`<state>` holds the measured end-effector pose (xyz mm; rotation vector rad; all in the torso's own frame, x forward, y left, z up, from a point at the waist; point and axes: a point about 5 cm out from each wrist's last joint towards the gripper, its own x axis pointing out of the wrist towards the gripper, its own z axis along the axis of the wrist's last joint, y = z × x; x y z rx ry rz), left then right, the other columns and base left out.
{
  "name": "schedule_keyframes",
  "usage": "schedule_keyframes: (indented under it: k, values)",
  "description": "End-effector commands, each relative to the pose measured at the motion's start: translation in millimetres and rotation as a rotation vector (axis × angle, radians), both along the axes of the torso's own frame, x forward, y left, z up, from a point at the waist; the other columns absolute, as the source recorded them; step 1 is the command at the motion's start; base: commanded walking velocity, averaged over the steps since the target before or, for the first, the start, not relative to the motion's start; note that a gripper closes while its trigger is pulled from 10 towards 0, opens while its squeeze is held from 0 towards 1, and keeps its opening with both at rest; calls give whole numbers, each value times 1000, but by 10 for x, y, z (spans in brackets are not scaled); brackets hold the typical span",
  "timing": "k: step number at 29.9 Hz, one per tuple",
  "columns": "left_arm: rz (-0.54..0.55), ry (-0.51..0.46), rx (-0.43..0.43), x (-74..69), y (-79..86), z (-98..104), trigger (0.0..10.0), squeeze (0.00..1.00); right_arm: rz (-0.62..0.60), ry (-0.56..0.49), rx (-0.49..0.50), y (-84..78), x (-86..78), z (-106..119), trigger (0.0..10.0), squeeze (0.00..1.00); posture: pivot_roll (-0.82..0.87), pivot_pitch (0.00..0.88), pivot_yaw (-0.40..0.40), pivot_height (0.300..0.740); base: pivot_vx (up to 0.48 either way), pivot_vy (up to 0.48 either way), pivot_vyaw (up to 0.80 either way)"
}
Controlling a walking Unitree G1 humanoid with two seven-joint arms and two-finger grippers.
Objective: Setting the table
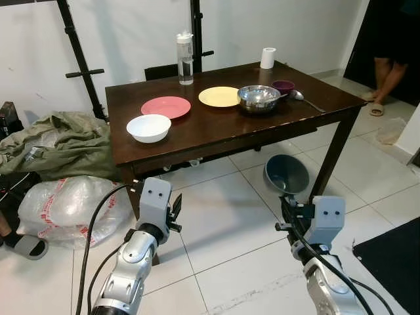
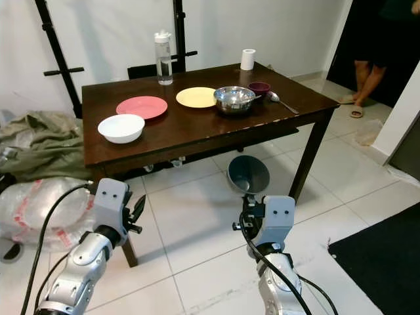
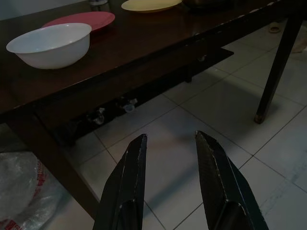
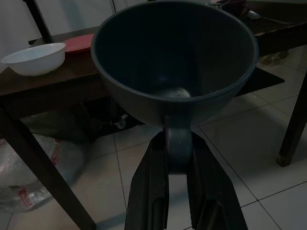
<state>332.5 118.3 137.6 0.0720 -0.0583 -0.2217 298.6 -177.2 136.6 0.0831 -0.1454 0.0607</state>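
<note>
Dark grey-blue bowl (image 1: 286, 174) tipped on edge, mouth facing the camera, below the table's (image 1: 197, 131) front edge

Nothing is reading clearly anywhere; red print on the clear plastic bag (image 1: 65, 210) is showing too blurred to make out.

Wall (image 1: 131, 33): you face plain white, with a black rack (image 1: 79, 52) leaning on it.
Floor (image 1: 223, 223): pale square tiles, with shadows across them.
Table (image 1: 216, 125): dark wood, standing before you near the wall.
Far left: an olive cloth heap (image 1: 59, 141) and a clear plastic sack (image 1: 65, 207) lie beside the table's left edge.
Near right: a black mat (image 1: 394, 262).
Far right: a dark doorway (image 1: 394, 46), where a person's legs (image 1: 387, 75) stand.
</note>
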Motion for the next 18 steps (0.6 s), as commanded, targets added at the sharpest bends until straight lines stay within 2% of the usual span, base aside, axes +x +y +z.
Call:
schedule_keyframes:
  k: [1,18]
  values:
    - [8,5,2,-4,14,-30,10000,0,-4,-9,-1,-5,3,4,10000,0,-88,2,116,740,0,0,0]
    - [11,10,0,-24,18,-47,10000,0,-6,-8,0,-6,-13,0,10000,0,-85,19,114,740,0,0,0]
